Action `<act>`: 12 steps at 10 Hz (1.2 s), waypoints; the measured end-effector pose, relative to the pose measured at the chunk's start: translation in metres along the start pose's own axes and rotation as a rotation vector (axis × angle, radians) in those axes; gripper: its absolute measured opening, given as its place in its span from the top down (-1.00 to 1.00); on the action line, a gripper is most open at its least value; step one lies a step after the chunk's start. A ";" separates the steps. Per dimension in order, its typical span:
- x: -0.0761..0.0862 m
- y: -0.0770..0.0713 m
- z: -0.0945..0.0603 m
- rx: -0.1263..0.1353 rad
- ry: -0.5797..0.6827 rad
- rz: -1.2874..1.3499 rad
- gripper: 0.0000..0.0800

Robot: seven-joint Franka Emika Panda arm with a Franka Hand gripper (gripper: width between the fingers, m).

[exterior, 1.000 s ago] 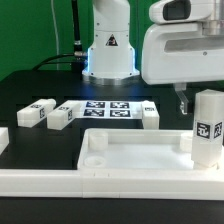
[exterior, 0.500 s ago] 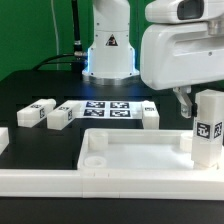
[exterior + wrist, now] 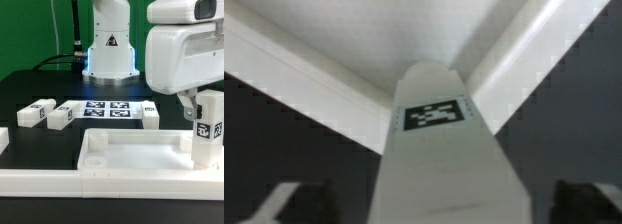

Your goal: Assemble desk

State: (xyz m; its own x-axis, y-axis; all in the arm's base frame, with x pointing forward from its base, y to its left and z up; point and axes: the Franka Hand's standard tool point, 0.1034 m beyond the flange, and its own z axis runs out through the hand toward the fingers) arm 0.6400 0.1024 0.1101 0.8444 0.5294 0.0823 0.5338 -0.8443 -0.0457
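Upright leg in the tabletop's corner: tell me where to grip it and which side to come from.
Grip the upright leg by its upper half, coming straight down from above, jaws on two opposite flat sides. It stands vertical in the tabletop corner, whose rim crowds its base; its top rises clear of the rim.

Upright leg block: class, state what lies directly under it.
The upright leg block stands on the tabletop, in its corner at the exterior view's right. The block itself covers its base, so any socket or peg beneath cannot be seen.
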 end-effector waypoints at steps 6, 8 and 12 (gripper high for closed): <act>0.000 0.000 0.001 0.001 0.000 0.055 0.28; -0.001 0.001 0.001 0.001 -0.001 0.219 0.28; -0.002 0.004 0.001 0.006 0.006 0.595 0.28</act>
State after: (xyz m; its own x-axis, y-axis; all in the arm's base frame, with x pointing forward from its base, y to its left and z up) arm 0.6405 0.0986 0.1086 0.9983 -0.0354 0.0467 -0.0310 -0.9953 -0.0918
